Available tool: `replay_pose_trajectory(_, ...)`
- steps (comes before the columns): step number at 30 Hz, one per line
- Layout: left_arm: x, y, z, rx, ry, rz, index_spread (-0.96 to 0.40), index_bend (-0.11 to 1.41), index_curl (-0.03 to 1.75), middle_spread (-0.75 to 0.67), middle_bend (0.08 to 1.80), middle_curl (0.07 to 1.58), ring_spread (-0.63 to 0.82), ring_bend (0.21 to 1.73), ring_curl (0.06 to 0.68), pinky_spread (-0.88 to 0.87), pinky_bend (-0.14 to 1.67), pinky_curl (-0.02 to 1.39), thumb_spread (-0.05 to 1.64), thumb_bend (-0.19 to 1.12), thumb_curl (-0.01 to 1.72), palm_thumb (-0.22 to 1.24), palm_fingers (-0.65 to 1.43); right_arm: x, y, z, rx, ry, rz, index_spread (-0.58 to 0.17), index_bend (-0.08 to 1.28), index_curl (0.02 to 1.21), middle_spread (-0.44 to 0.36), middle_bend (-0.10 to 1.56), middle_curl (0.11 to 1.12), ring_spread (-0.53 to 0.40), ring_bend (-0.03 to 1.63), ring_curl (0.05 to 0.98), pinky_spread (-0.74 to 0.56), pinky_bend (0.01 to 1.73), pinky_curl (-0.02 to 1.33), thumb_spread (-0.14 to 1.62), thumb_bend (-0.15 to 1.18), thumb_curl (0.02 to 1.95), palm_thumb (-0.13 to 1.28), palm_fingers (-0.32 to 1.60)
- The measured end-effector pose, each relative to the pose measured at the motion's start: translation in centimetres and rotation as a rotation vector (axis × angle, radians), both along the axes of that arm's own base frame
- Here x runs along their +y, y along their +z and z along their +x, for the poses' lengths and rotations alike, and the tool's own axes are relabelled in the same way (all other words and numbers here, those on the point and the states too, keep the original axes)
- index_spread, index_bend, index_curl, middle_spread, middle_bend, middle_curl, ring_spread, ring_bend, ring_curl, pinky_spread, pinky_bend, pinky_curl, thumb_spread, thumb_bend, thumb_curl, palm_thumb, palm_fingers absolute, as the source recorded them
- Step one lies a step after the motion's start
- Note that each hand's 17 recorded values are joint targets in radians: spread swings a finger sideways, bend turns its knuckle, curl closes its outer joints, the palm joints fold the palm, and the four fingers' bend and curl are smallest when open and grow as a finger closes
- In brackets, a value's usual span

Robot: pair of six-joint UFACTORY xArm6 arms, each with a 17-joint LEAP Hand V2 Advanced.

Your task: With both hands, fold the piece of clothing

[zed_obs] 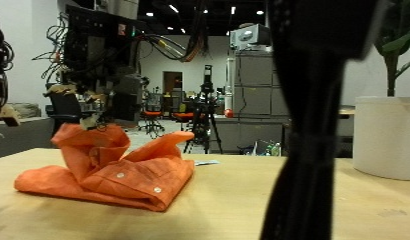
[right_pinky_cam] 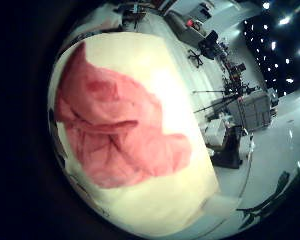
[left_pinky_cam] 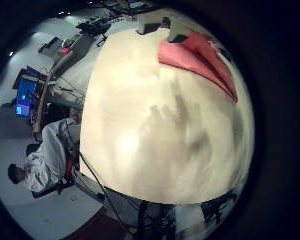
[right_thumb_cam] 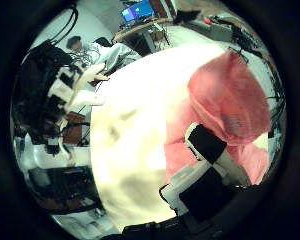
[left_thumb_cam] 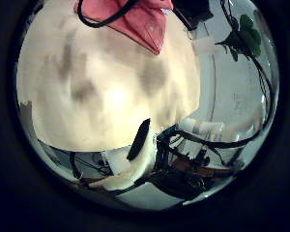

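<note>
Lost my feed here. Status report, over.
Left hand above table, holding nothing; right hand holding raised part of shirt. Orange shirt crumpled on table, not yet folded.

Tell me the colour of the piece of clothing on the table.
Orange, with small white buttons; the garment shows best in the outside view.

1. I see soft, matt orange cloth: a crumpled shirt [zed_obs: 109, 167] with small buttons.
2. It lies on a pale, smooth wooden table [zed_obs: 232, 215], matt in finish.
3. My right hand [right_thumb_cam: 205, 165] looks like hard plastic, faintly glossy.

orange garment [zed_obs: 109, 170] | crumpled, partly folded, collar raised | lying on table [zed_obs: 232, 215]
</note>
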State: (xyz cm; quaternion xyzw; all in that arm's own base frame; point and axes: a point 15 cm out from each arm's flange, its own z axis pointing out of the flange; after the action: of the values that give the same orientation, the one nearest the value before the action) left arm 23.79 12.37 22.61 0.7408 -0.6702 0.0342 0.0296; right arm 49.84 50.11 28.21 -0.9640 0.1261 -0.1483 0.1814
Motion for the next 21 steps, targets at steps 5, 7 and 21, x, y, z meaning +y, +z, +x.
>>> replay_pose_trajectory(5, -0.2, 0.1, -0.7, -0.005, 0.022, 0.001, 0.02, 0.18, 0.34, 0.27, 0.18, 0.28, 0.50, 0.41, 0.227, 0.49, 0.23, 0.33, 1.16, -0.02, 0.26, 0.24, 0.04, -0.5, 1.0, 1.1, -0.037, -0.006, 0.008, -0.456, 0.10, 0.46, -0.023, 0.23, 0.40, 0.105, 0.66, 0.303, 0.31, 0.89, 0.30, 1.13, -0.07, 0.40, 0.65, -0.06)
replay_pose_trajectory(7, -0.7, -0.1, -0.6, -0.001, 0.003, 0.001, 0.02, 0.18, 0.34, 0.27, 0.18, 0.28, 0.50, 0.41, 0.227, 0.49, 0.23, 0.32, 1.16, -0.02, 0.26, 0.24, 0.04, -0.6, 1.9, 1.3, -0.049, -0.009, 0.022, -0.459, 0.11, 0.42, 0.006, 0.21, 0.39, 0.155, 0.65, 0.294, 0.36, 0.89, 0.29, 1.10, -0.08, 0.37, 0.54, -0.06)
replay_pose_trajectory(21, -2.5, 2.1, 1.0, -0.038, -0.022, 0.021, 0.01, 0.18, 0.35, 0.26, 0.18, 0.28, 0.50, 0.41, 0.227, 0.50, 0.22, 0.32, 1.16, -0.02, 0.26, 0.24, 0.06, -11.4, 14.5, 4.4, -0.060, -0.198, 0.134, -0.450, 0.14, 0.26, 0.102, 0.19, 0.33, 0.274, 0.59, 0.259, 0.47, 0.83, 0.26, 0.96, -0.03, 0.28, 0.15, -0.04)
